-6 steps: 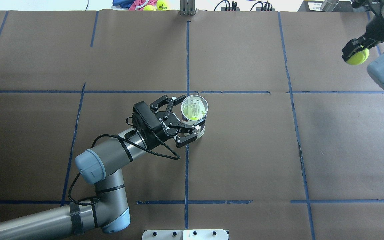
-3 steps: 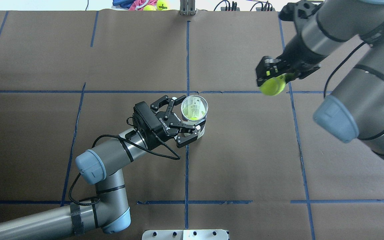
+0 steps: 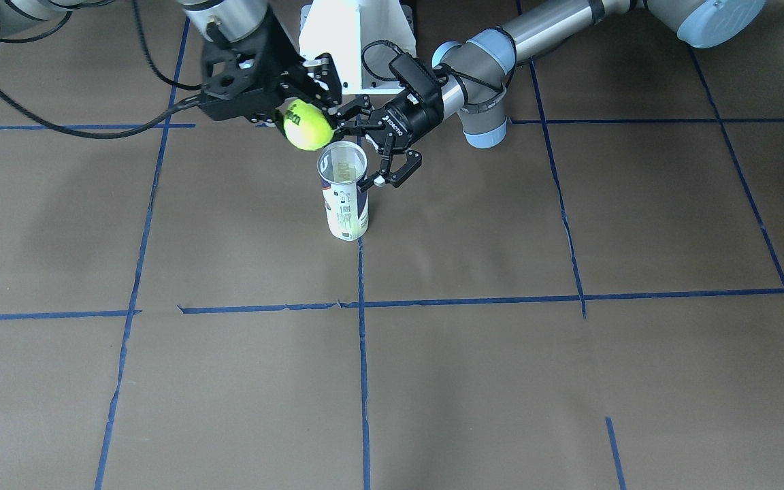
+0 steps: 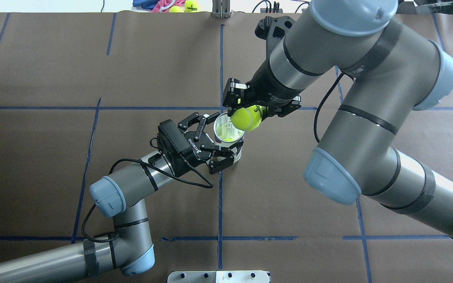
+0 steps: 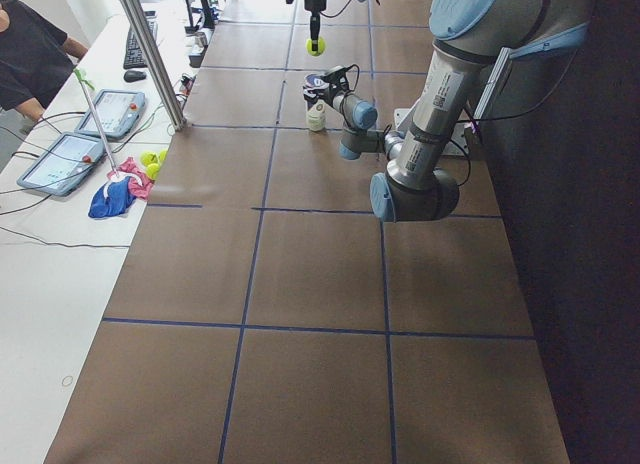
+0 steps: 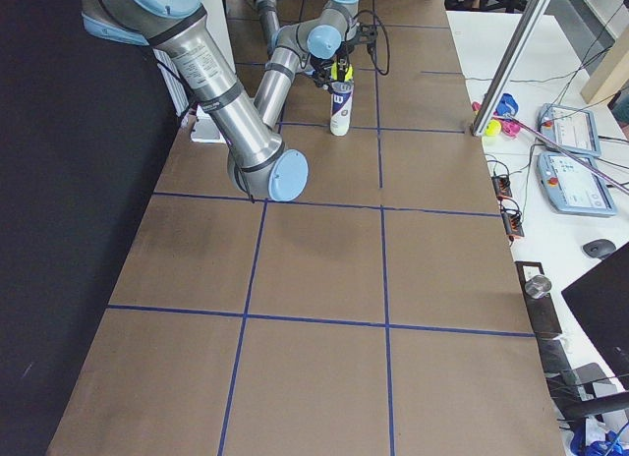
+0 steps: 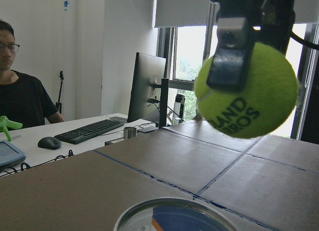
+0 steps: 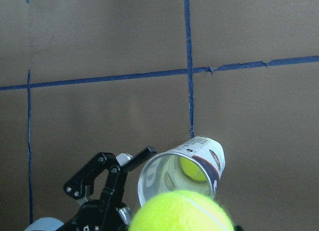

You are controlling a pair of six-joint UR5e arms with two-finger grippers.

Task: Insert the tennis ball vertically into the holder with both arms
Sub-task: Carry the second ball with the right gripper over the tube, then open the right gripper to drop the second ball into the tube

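The holder (image 4: 221,127) stands upright near the table's middle, mouth open upward; it also shows in the front view (image 3: 346,204). A second ball (image 8: 195,169) lies at its bottom. My left gripper (image 4: 223,134) is open around the holder, one finger on each side of its upper part. My right gripper (image 4: 247,112) is shut on the tennis ball (image 4: 246,118) and holds it above the holder, just past the far right of the rim. The ball's dark print shows in the left wrist view (image 7: 249,91), above the holder's rim (image 7: 174,213).
Spare tennis balls and a pink cloth (image 4: 171,6) lie beyond the table's far edge, next to a metal post (image 4: 221,10). The white pedestal (image 3: 358,41) stands behind the grippers. An operator (image 7: 20,101) sits at a desk to the side.
My right arm has swept in from the far right with the tennis ball, to just above the holder's mouth. The left gripper and holder have not moved.
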